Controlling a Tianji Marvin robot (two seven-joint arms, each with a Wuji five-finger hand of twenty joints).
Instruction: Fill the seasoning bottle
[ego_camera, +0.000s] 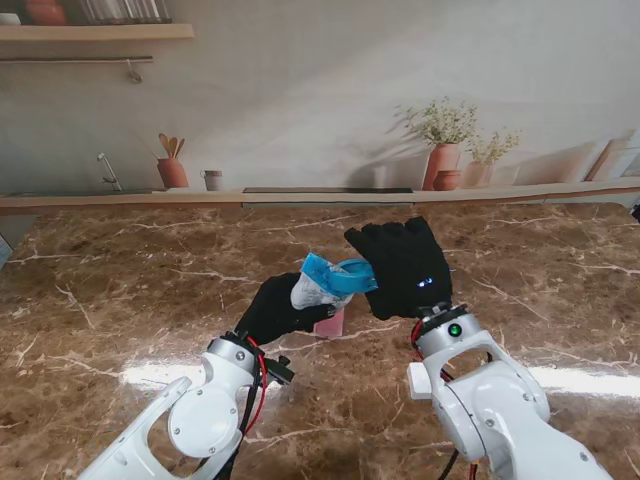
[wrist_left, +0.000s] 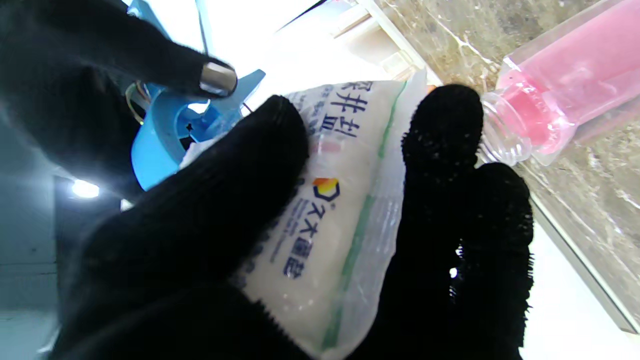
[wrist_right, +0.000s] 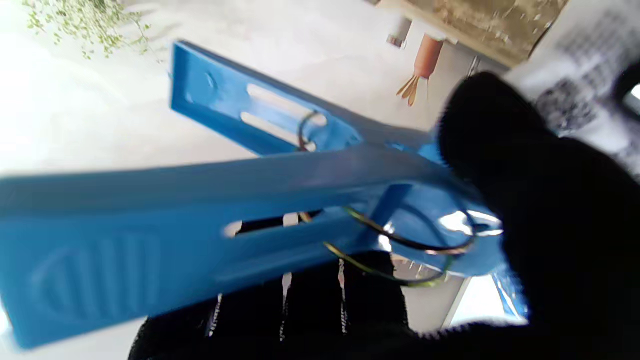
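Pink bottle (ego_camera: 331, 322) sits directly under your left hand (ego_camera: 275, 310) and salt bag (ego_camera: 317, 287). Right hand (ego_camera: 405, 265) crowds bottle's right. Worktop (ego_camera: 120, 290) left of bottle open.

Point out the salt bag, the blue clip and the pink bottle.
salt bag (wrist_left: 330, 210): left wrist view, printed front between the fingers.
blue clip (wrist_right: 125, 235): right wrist view, near handle arm.
pink bottle (wrist_left: 565, 85): left wrist view, pink body past the threaded neck.
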